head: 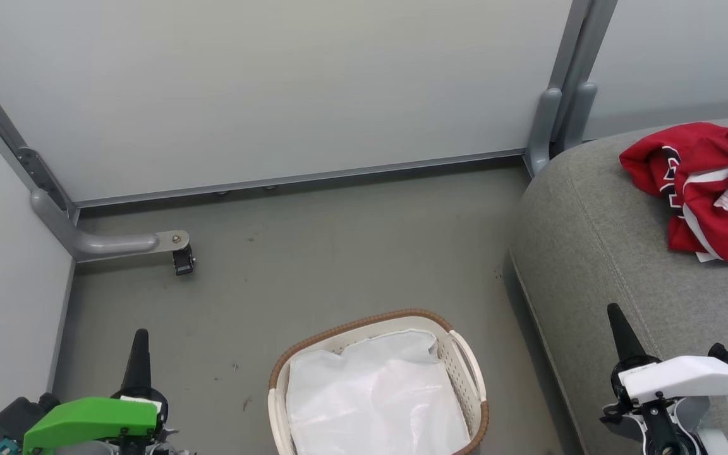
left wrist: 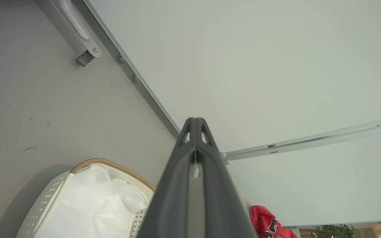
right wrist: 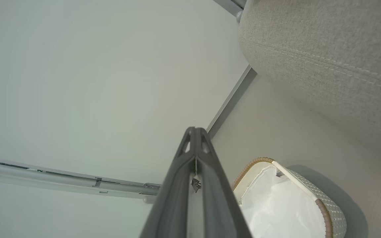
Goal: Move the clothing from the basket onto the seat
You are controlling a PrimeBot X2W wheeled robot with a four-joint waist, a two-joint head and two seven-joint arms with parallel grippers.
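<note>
Left gripper (head: 139, 357): fingers pressed flat together with nothing between them, parked low on my left above the grey floor (head: 339, 253). Right gripper (head: 621, 338): also clenched on nothing, hovering above the near edge of the seat (head: 591, 253). Both point away from the load and sit either side of the basket (head: 351, 325). I read that as a rest pose, keeping the arms out of the head camera's line to it.

The basket stands on the floor between the arms, just beside the sofa cushion, so the carry across is short. Inside it the white liner sheet (head: 373, 392) lies crumpled, with no garment on it that I can see.

The red clothing (head: 711, 183) is bunched in a heap on the seat top, well apart from the right gripper and back from the rounded edge, so it's unlikely to slide off.

My call: transfer looks done. The far right of the heap is cut off by the frame.
</note>
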